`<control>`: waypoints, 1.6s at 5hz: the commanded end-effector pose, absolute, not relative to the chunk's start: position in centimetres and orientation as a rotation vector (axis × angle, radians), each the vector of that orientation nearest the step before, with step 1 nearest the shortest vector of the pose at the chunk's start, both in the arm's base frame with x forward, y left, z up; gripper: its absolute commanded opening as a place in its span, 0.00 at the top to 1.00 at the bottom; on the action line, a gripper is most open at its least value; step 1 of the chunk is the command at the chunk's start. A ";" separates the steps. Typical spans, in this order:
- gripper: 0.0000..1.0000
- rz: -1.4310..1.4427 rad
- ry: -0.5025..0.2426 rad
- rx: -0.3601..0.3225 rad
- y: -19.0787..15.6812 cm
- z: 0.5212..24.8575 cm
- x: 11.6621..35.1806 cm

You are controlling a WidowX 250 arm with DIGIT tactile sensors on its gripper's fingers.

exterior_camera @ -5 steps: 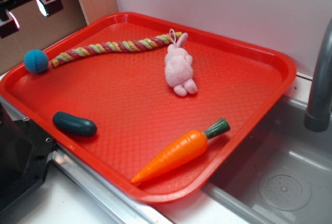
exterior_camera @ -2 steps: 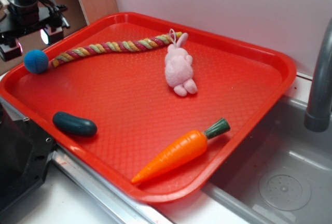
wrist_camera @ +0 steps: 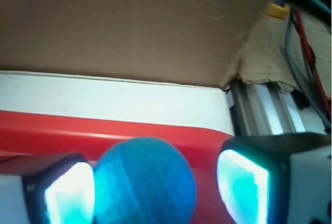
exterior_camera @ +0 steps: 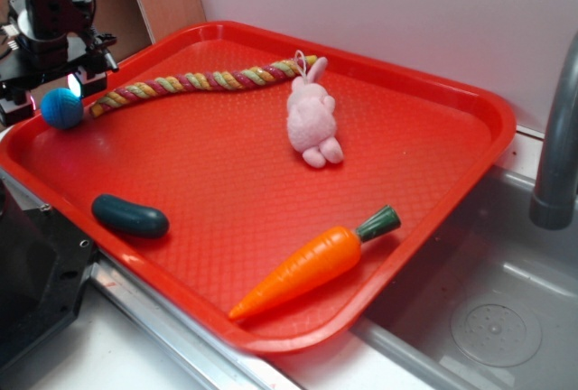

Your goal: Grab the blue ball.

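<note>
Blue ball (exterior_camera: 62, 107): at the left corner of the red tray (exterior_camera: 424, 92), touching the end of the braided rope (exterior_camera: 194, 81).
Gripper (exterior_camera: 51, 86): directly over the ball, jaws spread apart, one pad on each side, nothing clamped.
Wrist view: ball (wrist_camera: 145, 181) between the pads (wrist_camera: 70, 193).

The arm (exterior_camera: 45, 20) is built of black housings with a matte finish, seen at the 10 o'clock corner of the exterior view. A pale, light-coloured ring or collar sits on its wrist section. The gripper (exterior_camera: 50, 83) carries two blocky fingers with black frames. In the wrist view, each finger pad (wrist_camera: 70, 195) presents a flat, glossy face that reflects bright cyan-white light, bordered by a dark rim. The finger at 4 o'clock shows a pale grey outer body below its black edge.
</note>
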State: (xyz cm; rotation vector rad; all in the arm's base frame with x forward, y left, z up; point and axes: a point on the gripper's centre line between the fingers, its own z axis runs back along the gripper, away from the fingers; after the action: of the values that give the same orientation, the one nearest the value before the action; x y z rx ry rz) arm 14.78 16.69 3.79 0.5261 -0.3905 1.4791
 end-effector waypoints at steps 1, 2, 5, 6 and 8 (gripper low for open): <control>1.00 1.485 -0.438 0.533 16.5 3.6 13.2; 1.00 1.470 -0.438 0.516 16.3 3.9 13.3; 1.00 0.919 -0.321 0.141 8.9 8.5 15.7; 1.00 0.686 -0.263 0.006 5.4 11.4 16.1; 1.00 0.309 -0.140 -0.137 0.8 15.1 16.8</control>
State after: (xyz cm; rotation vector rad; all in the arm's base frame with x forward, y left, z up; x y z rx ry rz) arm 17.32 -1.29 13.38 -0.1310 -0.0986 0.3195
